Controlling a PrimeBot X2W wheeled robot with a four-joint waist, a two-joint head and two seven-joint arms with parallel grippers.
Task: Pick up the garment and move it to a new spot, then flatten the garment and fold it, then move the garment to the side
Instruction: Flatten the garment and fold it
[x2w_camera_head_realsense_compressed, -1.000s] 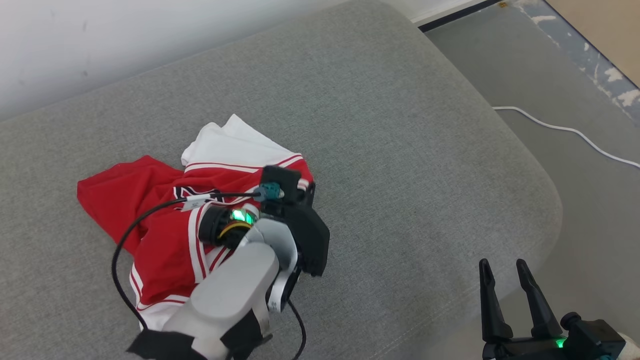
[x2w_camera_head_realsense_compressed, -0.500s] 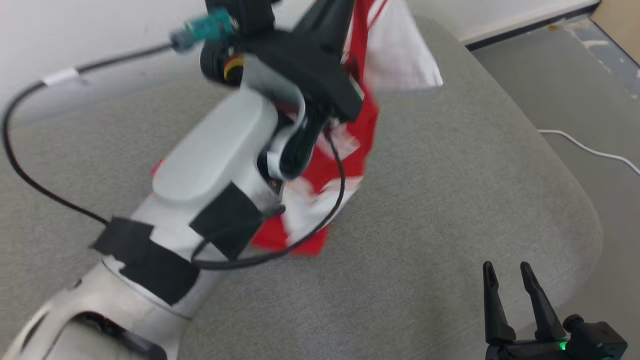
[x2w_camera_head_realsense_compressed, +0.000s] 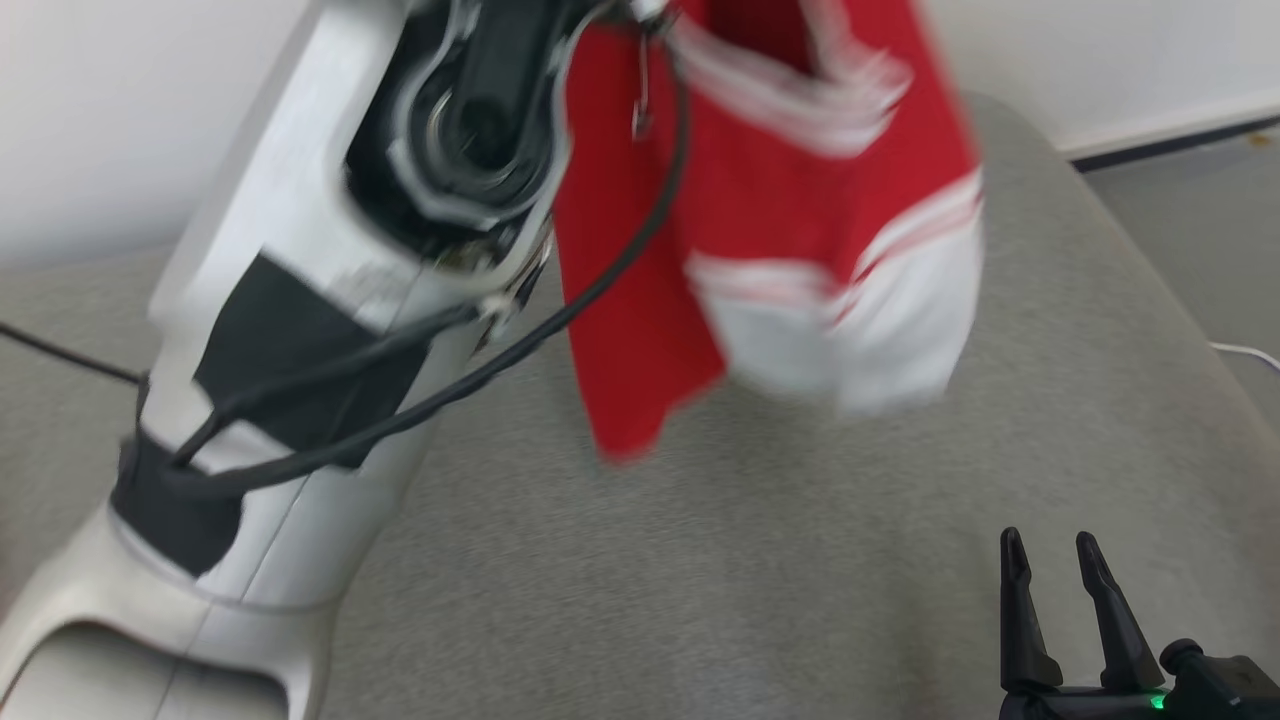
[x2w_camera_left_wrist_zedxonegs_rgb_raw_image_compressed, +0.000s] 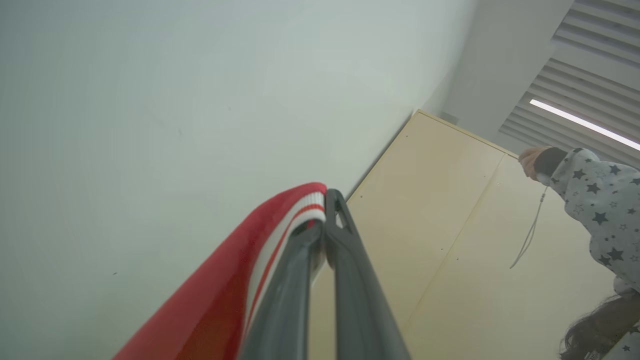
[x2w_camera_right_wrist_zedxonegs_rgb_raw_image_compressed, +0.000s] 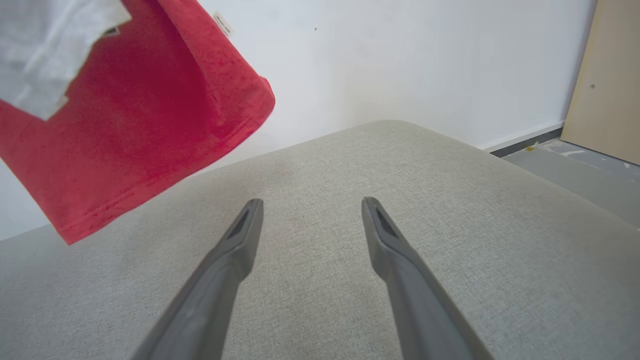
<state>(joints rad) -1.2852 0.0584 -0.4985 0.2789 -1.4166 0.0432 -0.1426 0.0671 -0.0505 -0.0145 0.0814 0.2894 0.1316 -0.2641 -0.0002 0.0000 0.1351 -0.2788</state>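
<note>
The left tool is pinching the red and white garment, which is hanging in the air above the grey cushion. The right tool is standing wide, holding nothing. The garment's little tag is too small to read.

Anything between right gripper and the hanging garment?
Nothing but bare grey cushion between the right gripper and the garment, seen in the right wrist view.

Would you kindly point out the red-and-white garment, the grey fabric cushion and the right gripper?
Red-and-white garment (x2w_camera_head_realsense_compressed: 640, 370): head view, hanging red panel.
Grey fabric cushion (x2w_camera_right_wrist_zedxonegs_rgb_raw_image_compressed: 475, 225): right wrist view, bare top.
Right gripper (x2w_camera_right_wrist_zedxonegs_rgb_raw_image_compressed: 311, 200): right wrist view, between fingertips.
</note>
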